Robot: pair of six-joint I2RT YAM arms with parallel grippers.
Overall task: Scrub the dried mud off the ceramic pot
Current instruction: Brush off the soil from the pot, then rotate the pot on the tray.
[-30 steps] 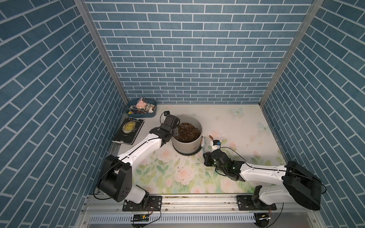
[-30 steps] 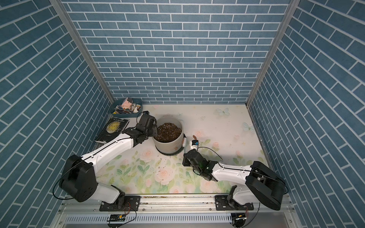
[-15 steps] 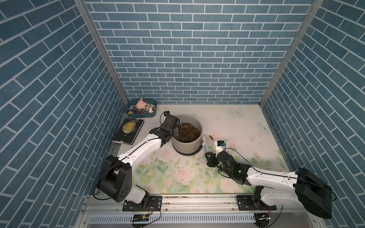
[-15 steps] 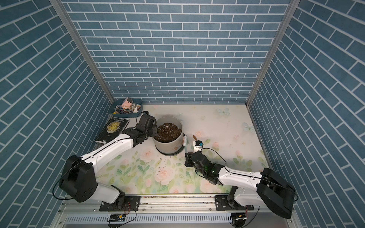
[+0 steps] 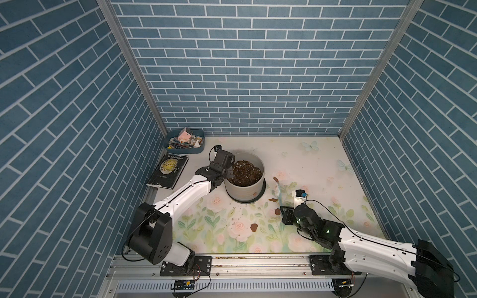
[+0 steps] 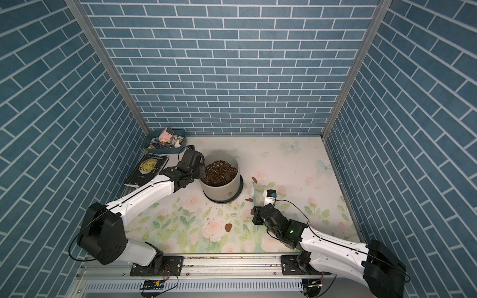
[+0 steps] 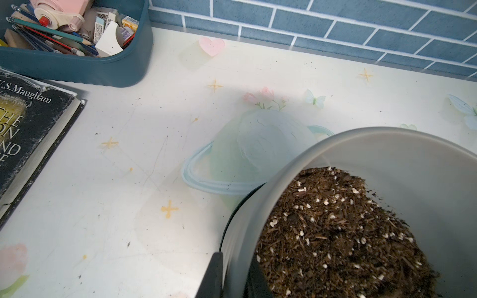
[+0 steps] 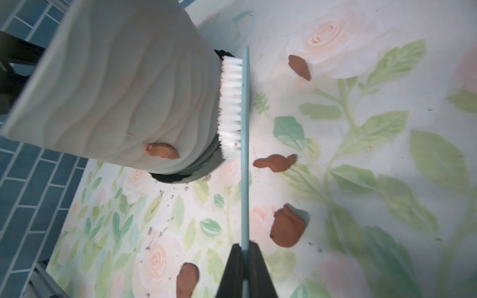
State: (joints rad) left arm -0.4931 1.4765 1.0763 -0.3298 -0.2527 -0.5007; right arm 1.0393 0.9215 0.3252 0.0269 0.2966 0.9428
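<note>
Right end effector (image 8: 245, 248) drew back, clamping brush (image 8: 245, 154) (left end effector (image 7: 234, 259) pinches ceramic pot (image 7: 413, 167) rim).

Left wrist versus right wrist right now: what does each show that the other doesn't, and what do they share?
Left wrist only: the left gripper shut on the rim of the ceramic pot, potting soil inside, a blue tray, a book. Right wrist only: the right gripper shut on the teal brush, bristles turned toward the pot; one dried mud blob on its outer wall; loose flakes on the floral mat. Both: the pot and the mat.
</note>
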